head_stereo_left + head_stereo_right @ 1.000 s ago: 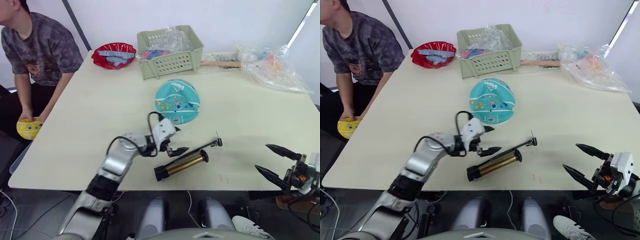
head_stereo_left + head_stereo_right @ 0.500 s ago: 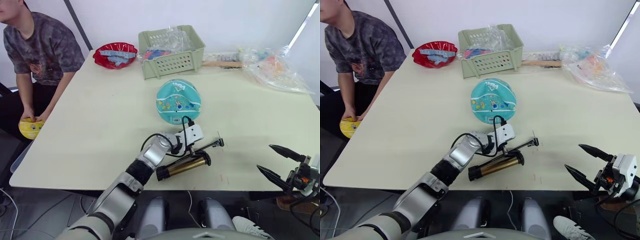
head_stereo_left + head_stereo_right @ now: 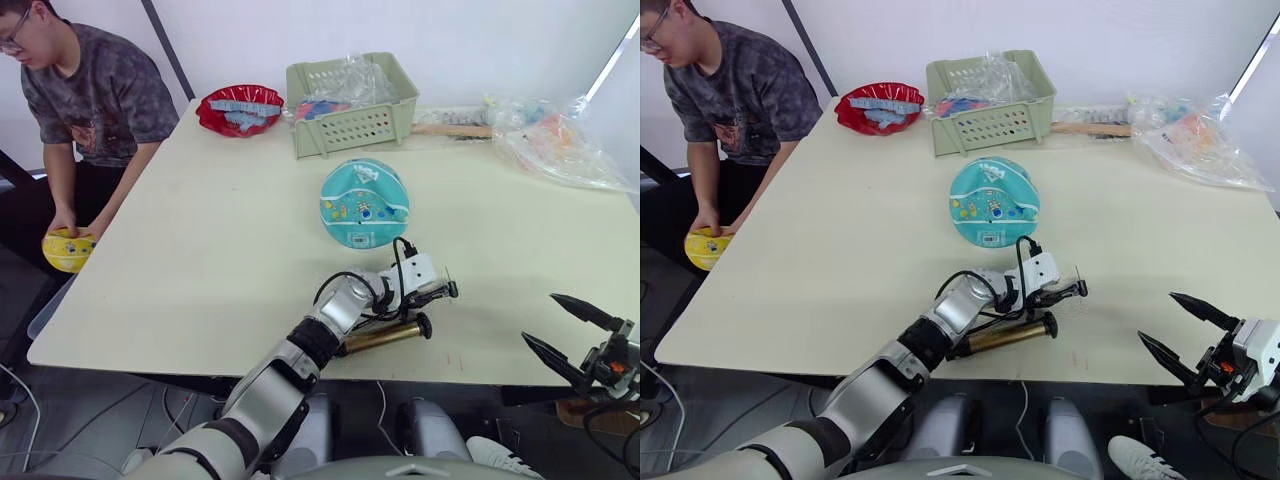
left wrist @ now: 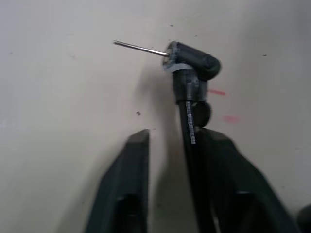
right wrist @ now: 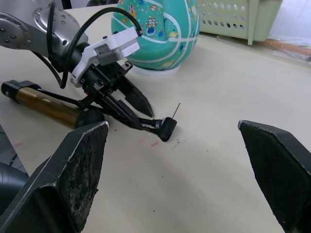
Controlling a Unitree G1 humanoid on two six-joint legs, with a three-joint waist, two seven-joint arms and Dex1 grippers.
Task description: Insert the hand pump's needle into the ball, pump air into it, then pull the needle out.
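One gold-bronze hand pump (image 3: 1002,335), black hose between spread left jaws, right jaws spread wide.

The left tool (image 3: 432,293) covers part of the hand pump (image 3: 385,336); the needle (image 4: 140,47) looks blurred.

Ball (image 3: 363,203) mid-table (image 3: 200,250), hand pump (image 3: 385,335) in front near edge, basket (image 3: 350,105) behind

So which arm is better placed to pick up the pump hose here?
Left. The left gripper is open astride the hose near the needle; the right gripper hangs open above the table.
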